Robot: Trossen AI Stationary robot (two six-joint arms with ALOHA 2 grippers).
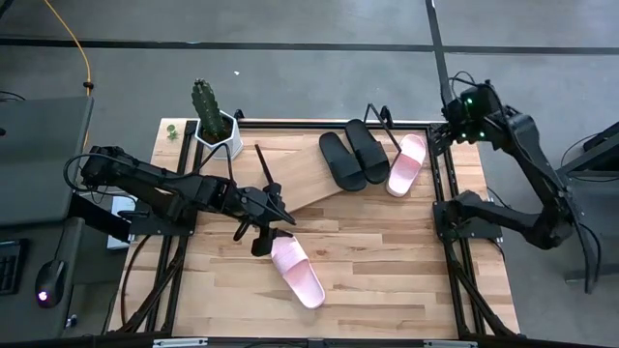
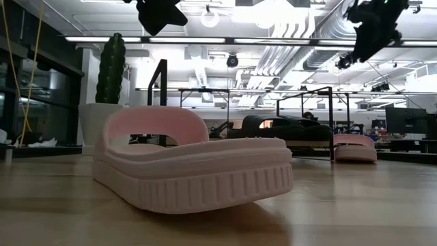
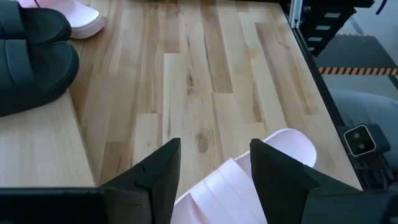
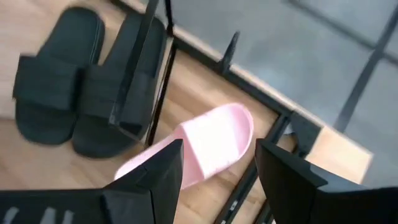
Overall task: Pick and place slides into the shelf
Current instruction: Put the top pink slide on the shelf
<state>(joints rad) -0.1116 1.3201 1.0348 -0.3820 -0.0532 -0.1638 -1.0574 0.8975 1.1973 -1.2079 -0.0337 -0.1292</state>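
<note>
Hovering my left gripper (image 1: 274, 206) with its fingers apart and empty, I have the loose light pink slide sandal (image 1: 297, 272) lying just beyond the claw on the bare tabletop, on the side away from the slanted light wood shelf (image 1: 300, 172); its long axis runs diagonally, strap end nearest my fingers, heel pointing farther from the shelf; the two matte black slides (image 1: 354, 157) and the other pink slide (image 1: 406, 163) already sit at the shelf; my right gripper (image 1: 471, 106), fingers parted and empty, waits beyond that pink slide, so the left arm is clearly nearer.

Pink slide (image 3: 242, 186) partly behind pincer fingers (image 3: 155, 180)
</note>
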